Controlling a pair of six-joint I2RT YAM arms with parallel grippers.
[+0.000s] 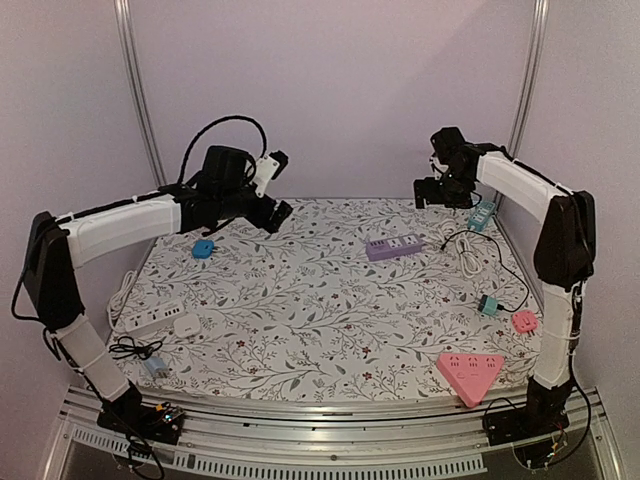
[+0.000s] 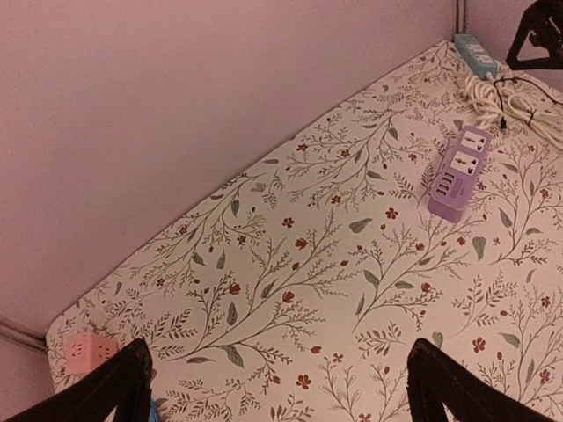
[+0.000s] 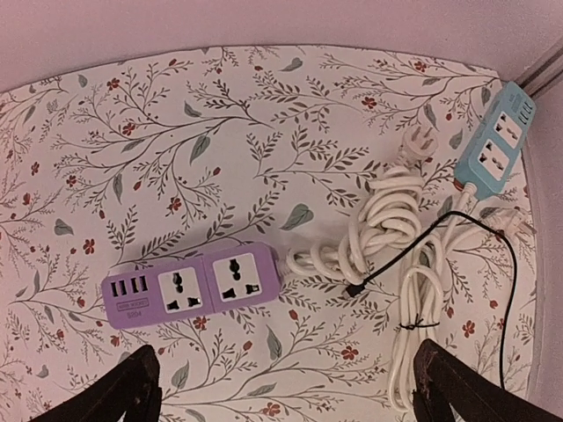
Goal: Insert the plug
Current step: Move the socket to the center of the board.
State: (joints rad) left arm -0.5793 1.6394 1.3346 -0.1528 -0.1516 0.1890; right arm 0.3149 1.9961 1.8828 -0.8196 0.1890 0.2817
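Note:
A purple power strip [image 1: 393,246] lies at the back of the table, with two sockets and USB ports facing up [image 3: 193,286]; it also shows in the left wrist view [image 2: 457,176]. Its coiled white cable [image 3: 387,220] ends in a white plug [image 3: 420,141] that lies loose. A thin black cable's small plug tip [image 3: 354,288] rests beside the coil. My right gripper [image 1: 432,190] hovers open and empty above the strip [image 3: 286,396]. My left gripper [image 1: 278,214] is open and empty above the back left of the table [image 2: 281,396].
A light blue power strip [image 1: 482,214] lies in the back right corner [image 3: 497,141]. A teal adapter [image 1: 488,305], a pink adapter [image 1: 524,321] and a pink triangular strip [image 1: 468,373] sit right. A white strip [image 1: 150,320] and a blue adapter [image 1: 203,248] sit left.

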